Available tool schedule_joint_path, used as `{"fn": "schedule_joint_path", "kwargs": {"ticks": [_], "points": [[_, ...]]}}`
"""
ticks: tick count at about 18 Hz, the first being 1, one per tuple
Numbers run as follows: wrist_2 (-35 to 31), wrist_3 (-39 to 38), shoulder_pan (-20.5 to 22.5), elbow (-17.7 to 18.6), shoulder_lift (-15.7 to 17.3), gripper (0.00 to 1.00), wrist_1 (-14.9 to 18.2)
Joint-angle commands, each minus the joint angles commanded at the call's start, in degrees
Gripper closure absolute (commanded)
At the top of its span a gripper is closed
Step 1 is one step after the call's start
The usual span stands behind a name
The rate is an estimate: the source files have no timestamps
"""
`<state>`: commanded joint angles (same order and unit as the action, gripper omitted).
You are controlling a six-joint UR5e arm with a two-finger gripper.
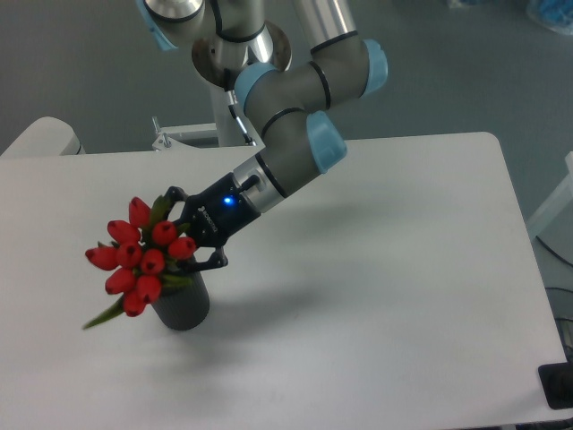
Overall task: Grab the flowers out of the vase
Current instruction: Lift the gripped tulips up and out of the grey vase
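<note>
The flowers point(136, 257), a tight bunch of red tulip buds with green stems and leaves, lean out to the left above the vase point(183, 304). The vase is a short dark cylinder standing on the white table point(376, 296), and more of its mouth and wall shows than the flowers cover. My gripper point(188, 230) comes in from the upper right and is shut on the flower stems just behind the buds, its dark fingers above and below the bunch. The lower stem ends are hidden behind the buds and fingers.
The arm's base column point(235, 54) stands behind the table's far edge. A pale rounded object point(40, 136) sits off the table's back left corner. A small dark item point(557, 385) lies at the front right edge.
</note>
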<state>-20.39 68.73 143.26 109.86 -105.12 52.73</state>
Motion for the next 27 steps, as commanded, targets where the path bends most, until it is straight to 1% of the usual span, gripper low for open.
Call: {"fn": "schedule_joint_path", "kwargs": {"ticks": [2, 5, 9, 12, 16, 22, 27], "points": [[1.1, -0.2, 0.2, 0.0, 0.0, 1.00, 0.1], [3.8, -4.2, 0.4, -0.3, 0.2, 1.00, 0.0], [7.1, -5.3, 1.8, -0.4, 1.3, 0.99, 0.0], [9.1, -7.4, 2.9, -0.8, 3.1, 0.99, 0.1], [11.5, -11.1, 3.9, -3.0, 3.6, 0.99, 0.1], [12.7, -12.0, 4.4, -4.7, 3.8, 0.99, 0.1], [15.9, -14.1, 6.8, -7.6, 3.8, 0.99, 0.1]]}}
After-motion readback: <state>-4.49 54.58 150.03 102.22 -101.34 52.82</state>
